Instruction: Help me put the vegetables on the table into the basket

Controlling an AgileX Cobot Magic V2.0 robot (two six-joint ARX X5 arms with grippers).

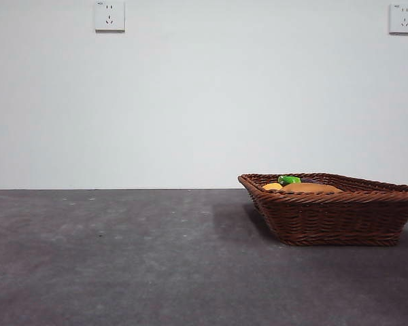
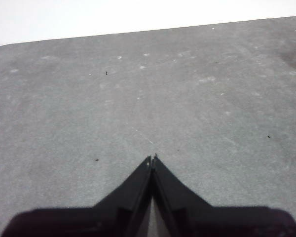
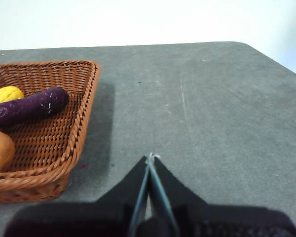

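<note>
Resting on the table (image 1: 122, 258), near its right edge as the front view shows it, the basket (image 1: 340, 217) is seen with all three vegetables inside. Over its braided rim only the tops are visible from the front: a bit of yellow corn (image 1: 272, 186), the green stem of the eggplant (image 1: 289, 180), and the tan curve of the potato (image 1: 311, 188). In the right wrist view the purple eggplant (image 3: 27, 107) is seen lying across the woven floor, with the corn (image 3: 6, 94) touching it on one side and the potato (image 3: 0, 149) just beside it on the other, against the basket wall.

The table is a dark grey matte surface, mottled with pale scuffs and a few small dark specks. A rounded corner is shown in each wrist view. Behind the far edge a plain white wall (image 1: 204, 102) is seen, with two white sockets mounted high up, one (image 1: 109, 15) toward the left and one (image 1: 403, 18) at the right.

The left gripper (image 2: 152, 158) is held over bare table, well apart from the basket, its jaws pressed together to a point and holding nothing. The right gripper (image 3: 150, 157) is held over bare table near the basket's side, its jaws likewise closed and holding nothing. Neither arm is visible in the front view.
</note>
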